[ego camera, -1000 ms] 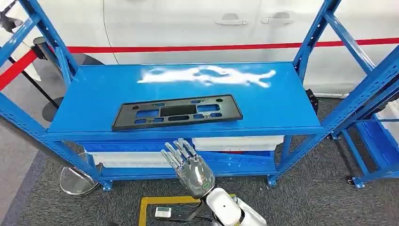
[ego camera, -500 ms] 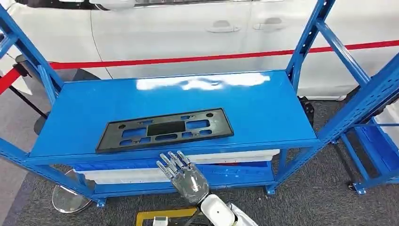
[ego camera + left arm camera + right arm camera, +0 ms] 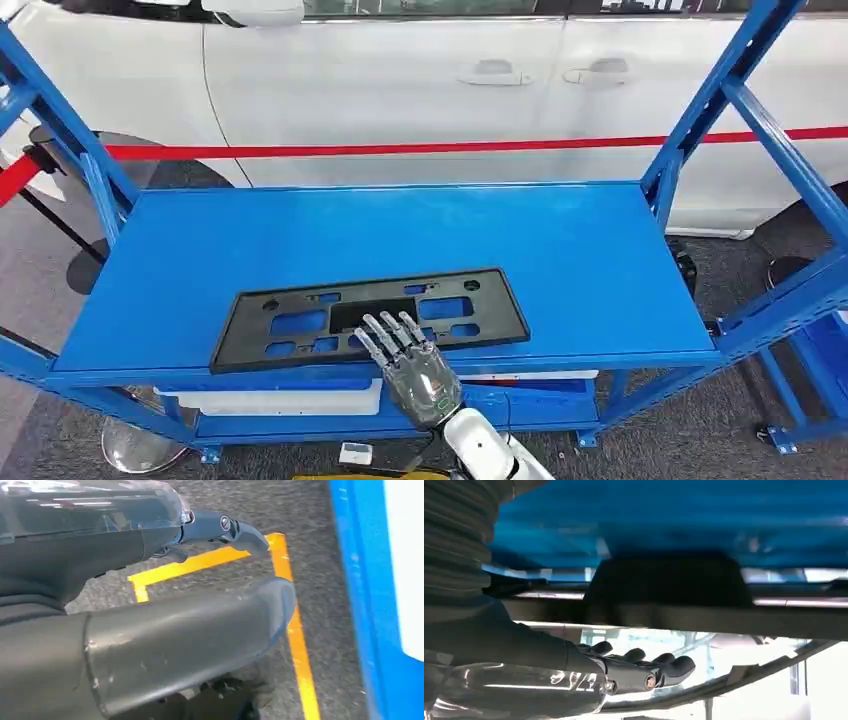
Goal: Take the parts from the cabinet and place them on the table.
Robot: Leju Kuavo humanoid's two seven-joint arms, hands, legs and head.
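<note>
**Right hand reaches toward the black part at the shelf's front edge**

Closer now than a second ago, the robot's view has advanced on the blue cabinet (image 3: pixel 600 260), so the whole scene has shifted: the shelf takes up more of the head view and its glare patch is gone. That is camera movement, not movement of the shelf's load. Against it, the right hand (image 3: pixel 412 362) has risen from below the front edge until its fingertips overlap the near edge of the black plastic part (image 3: pixel 365 315).

Behind the cabinet stands a white car (image 3: pixel 400 90), with a red barrier tape (image 3: pixel 400 150) stretched along its side. White trays (image 3: pixel 280 400) sit on the lower level.

The part, a flat frame with cut-out windows, lies on the top shelf near the front edge, left of the shelf's middle. Its long axis runs roughly along that front edge, slightly skewed, the right end farther back than the left.

The right hand is empty, fingers extended and slightly spread, pointing away from the robot toward the part's middle. The right wrist view looks along the fingers with a dark, blurred shape ahead of them; whether they touch it cannot be told.

The left hand (image 3: pixel 165 630) hangs low over grey carpet and yellow floor tape (image 3: pixel 295 630), holding nothing; its finger spread cannot be told. The right hand is plainly the nearer, and the part lies directly ahead of it.
</note>
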